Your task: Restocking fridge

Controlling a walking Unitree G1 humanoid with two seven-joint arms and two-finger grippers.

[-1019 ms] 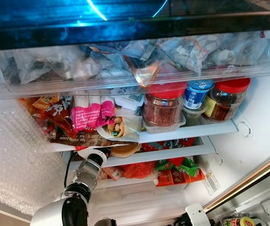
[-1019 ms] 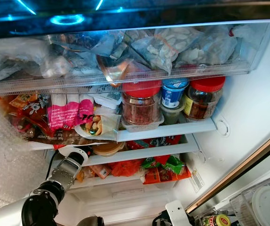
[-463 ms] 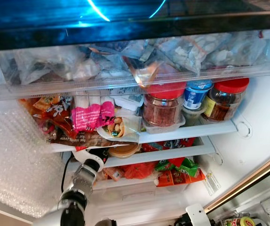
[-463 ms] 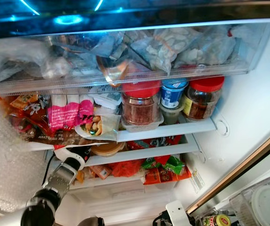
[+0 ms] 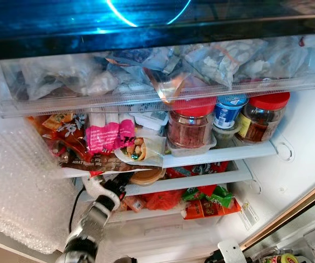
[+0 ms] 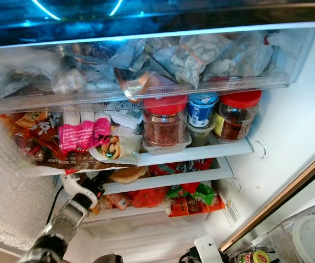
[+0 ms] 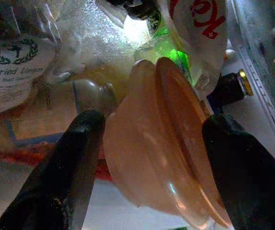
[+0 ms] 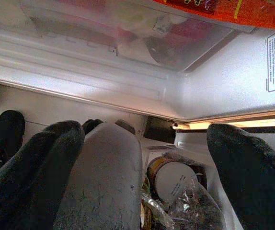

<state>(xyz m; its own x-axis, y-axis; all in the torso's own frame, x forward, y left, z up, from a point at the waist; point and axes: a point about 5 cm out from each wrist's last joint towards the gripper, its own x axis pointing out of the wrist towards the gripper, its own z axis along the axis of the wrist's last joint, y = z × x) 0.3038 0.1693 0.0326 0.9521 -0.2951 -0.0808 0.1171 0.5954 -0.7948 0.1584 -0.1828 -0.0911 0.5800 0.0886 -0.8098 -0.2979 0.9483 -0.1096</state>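
Inside the open fridge, seen from the head camera's left eye, the left arm reaches up from seven o'clock toward the second shelf, where the left gripper sits at a shallow tan plastic tub with a lid. Above it, at about twelve o'clock, a clear plastic drawer is crammed with bagged food. On the shelf beneath it stand a red-lidded clear jar of reddish flakes, a blue-and-white yoghurt pot and a second red-lidded jar of dark preserve, with a pink snack packet off toward nine o'clock.

From the right eye the same shelves show, and a white fridge shelf edge runs under the tub.

Along the left wrist camera, two black fingers stand spread on either side of the tan tub, which lies tilted between them. Whether the pads press on it I cannot tell (it looks more straddled than squeezed). A labelled jar reading "Dried Longan" sits behind it.

Along the right wrist camera, the right gripper hangs low with its fingers wide apart and a grey rounded object showing between them, near the fridge's bottom edge.

My guess is the tub is being placed on its shelf. The next move calls for settling it flat, then backing the fingers out without nudging its neighbours.
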